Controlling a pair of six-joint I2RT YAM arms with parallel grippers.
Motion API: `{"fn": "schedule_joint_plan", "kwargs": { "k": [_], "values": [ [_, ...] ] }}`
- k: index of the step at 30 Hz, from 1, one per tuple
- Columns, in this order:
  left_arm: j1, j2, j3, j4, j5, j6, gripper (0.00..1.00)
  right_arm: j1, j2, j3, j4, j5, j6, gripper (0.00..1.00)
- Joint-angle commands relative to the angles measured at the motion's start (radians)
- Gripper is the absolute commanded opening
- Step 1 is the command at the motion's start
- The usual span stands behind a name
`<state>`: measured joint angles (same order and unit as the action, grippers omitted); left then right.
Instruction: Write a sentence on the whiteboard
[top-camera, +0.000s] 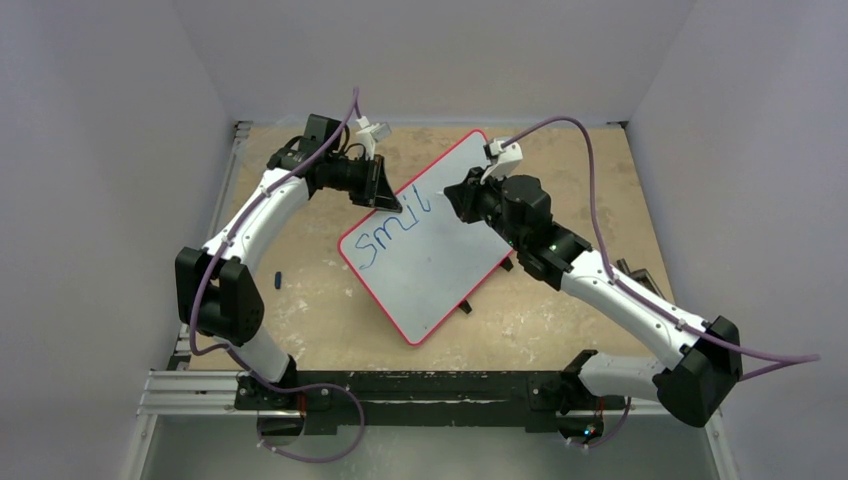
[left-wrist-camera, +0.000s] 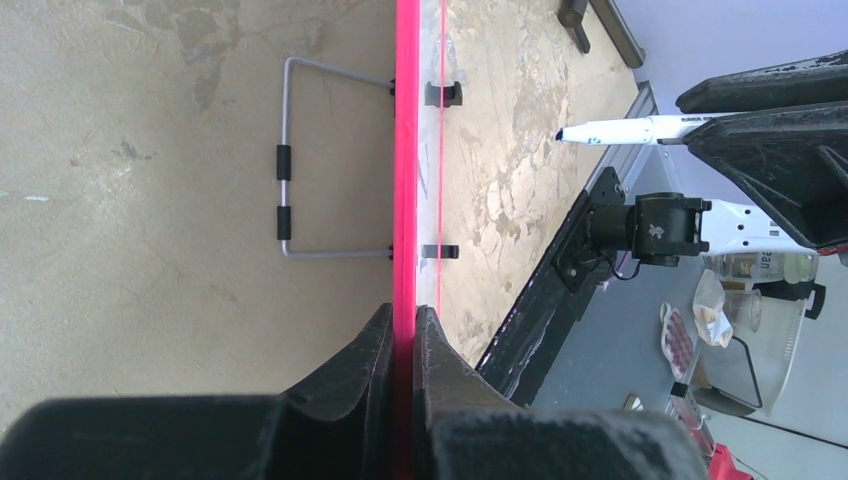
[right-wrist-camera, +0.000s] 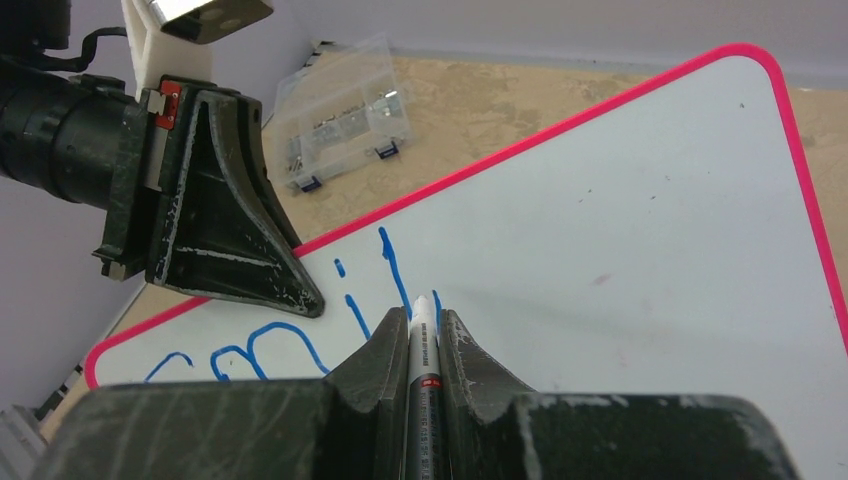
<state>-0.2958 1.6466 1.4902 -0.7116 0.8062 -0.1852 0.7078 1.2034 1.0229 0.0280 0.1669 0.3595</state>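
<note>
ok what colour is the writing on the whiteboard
Blue. The writing on the whiteboard shows best in the right wrist view.

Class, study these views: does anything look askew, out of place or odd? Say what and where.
The whiteboard sits diagonally on the table, not square to its edges, its red rim clamped by the left pincer. A small dark blue item, maybe a pen cap, lies alone near the left arm.
</note>
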Motion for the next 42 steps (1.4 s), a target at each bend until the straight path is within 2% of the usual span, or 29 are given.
{"fn": "schedule_joint_plan", "kwargs": {
  "k": [1, 14, 42],
  "values": [
    [0.005, -0.062, 0.002, 0.076, -0.021, 0.024, 0.00, -0.004, -0.022, -0.013, 0.087, 0.006, 0.013, 0.00],
    [0.004, -0.066, -0.004, 0.079, -0.022, 0.023, 0.00, -0.005, 0.030, -0.036, 0.160, -0.051, -0.010, 0.00],
    [0.004, -0.069, -0.008, 0.082, -0.018, 0.022, 0.00, -0.028, 0.148, 0.030, 0.132, 0.033, -0.032, 0.00]
  ]
}}
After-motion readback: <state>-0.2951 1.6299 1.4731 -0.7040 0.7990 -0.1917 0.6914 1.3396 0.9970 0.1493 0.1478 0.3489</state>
